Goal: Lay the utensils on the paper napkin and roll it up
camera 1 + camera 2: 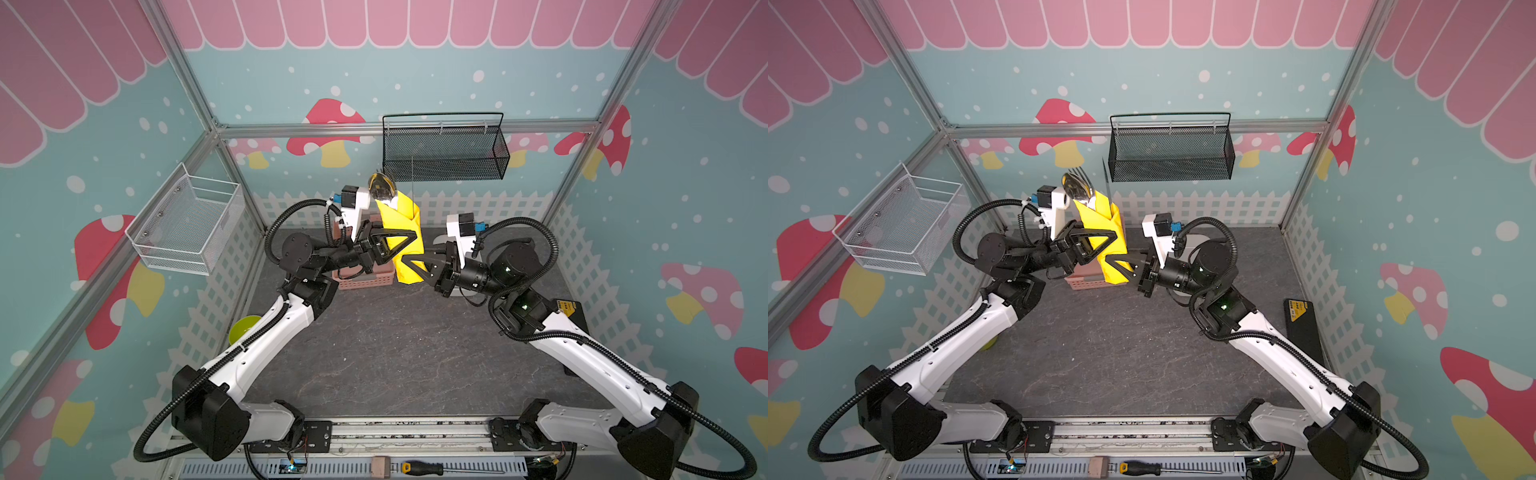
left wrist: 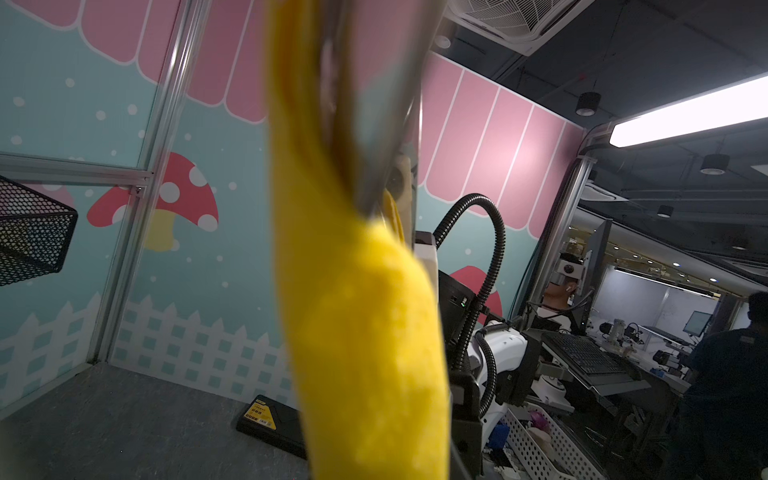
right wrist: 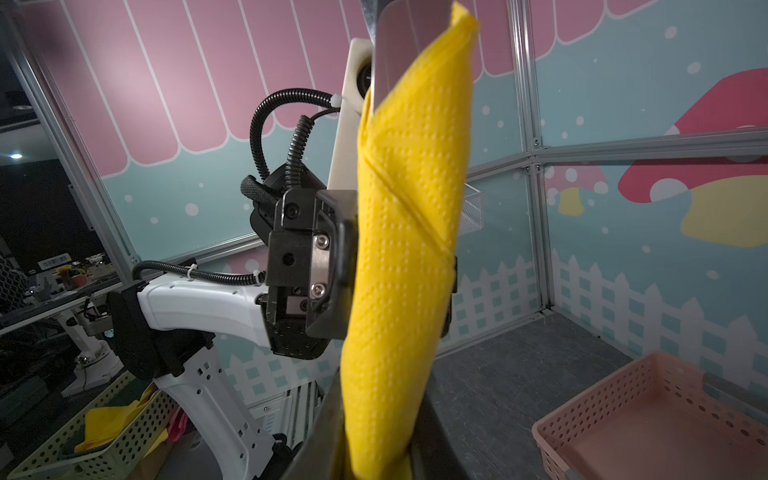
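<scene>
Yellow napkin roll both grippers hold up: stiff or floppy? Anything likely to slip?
Probably fairly stiff: the napkin roll is wrapped around metal utensils. Likely top-heavy, since their heads stick out above the left gripper. Smooth metal may slide out of thin paper.

Robotics lab: aluminium frame point(image 1: 291, 129) booth, mushroom wall panels point(image 1: 270, 75); outside it a keyboard point(image 2: 582, 357), monitor point(image 2: 698, 322) and strip light point(image 2: 685, 110).
</scene>
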